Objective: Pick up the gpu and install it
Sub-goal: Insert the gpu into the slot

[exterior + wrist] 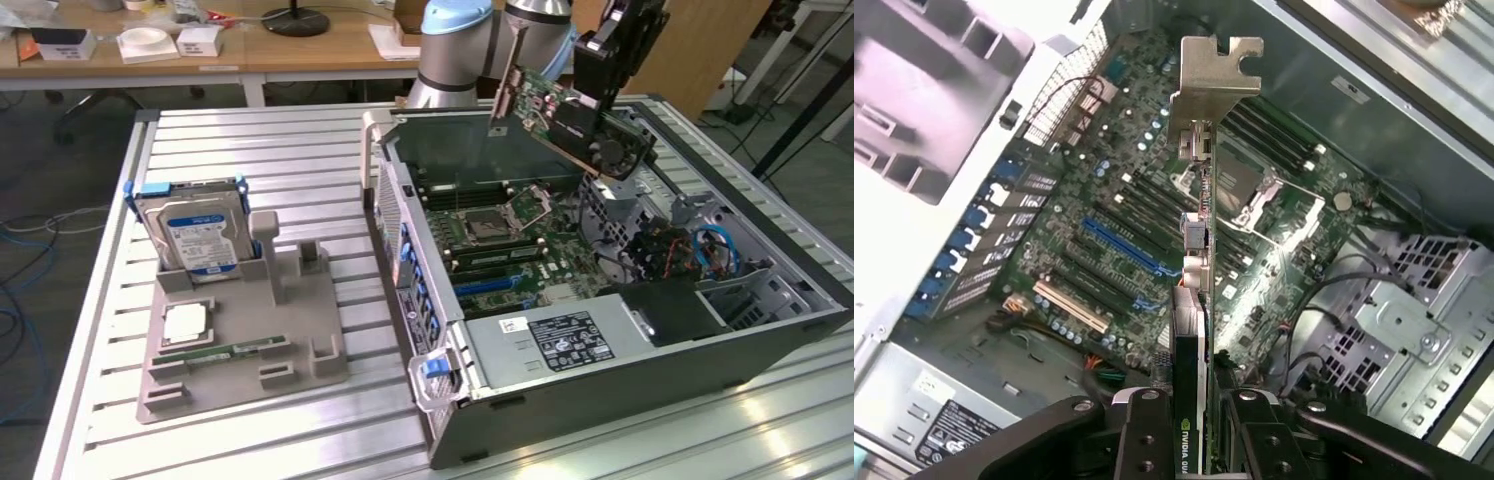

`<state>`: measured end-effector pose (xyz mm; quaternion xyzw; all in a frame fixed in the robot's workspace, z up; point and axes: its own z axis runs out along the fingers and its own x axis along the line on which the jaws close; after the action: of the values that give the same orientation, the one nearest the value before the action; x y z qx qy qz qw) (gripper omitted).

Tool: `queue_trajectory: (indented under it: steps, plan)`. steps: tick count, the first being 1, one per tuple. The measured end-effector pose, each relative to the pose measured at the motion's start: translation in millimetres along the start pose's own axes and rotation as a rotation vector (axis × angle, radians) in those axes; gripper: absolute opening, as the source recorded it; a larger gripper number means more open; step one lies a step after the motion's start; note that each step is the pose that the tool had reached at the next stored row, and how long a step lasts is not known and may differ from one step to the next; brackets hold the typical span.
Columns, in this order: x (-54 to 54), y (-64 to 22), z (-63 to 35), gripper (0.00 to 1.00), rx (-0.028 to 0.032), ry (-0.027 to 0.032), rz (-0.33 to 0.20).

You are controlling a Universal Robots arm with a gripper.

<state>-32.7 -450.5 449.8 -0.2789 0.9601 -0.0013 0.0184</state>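
1. Pincer [1199,440]: pinching the gpu [567,120], one finger on each face. It grips the card near the middle of its length.
2. Gpu: in the air, tilted, above the open case [641,400]. It touches nothing but the pincer.
3. Position: in the exterior view the card hangs over the far part of the board [1104,200], above the socket [487,225]. The bracket end is farthest from the pincer.
4. Step in hand: pick-up is done and the card is being carried over the case. It is not yet installed, since no edge of it meets the board.
5. Target: the blue slot [1119,245] looks empty. The card is well above it and, in my judgement, not lined up with it.
6. Next move calls for:
   - levelling the card, contact edge parallel to the slot;
   - bringing the bracket to the case's rear wall;
   - a straight, even descent, as a skewed entry could jam or stress the slot.
7. Surroundings: on the tabletop [267,160], at the exterior view's left, a holder [314,335] carries a drive [200,235] and a RAM stick [220,353]. Both are well apart from the work.
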Motion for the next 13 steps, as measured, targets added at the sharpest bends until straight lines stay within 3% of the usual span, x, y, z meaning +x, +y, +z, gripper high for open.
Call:
queue_trajectory:
  steps: [13]
  plan:
    - [0.0,0.0,0.0,0.26,-0.0058,-0.0021,-0.167]
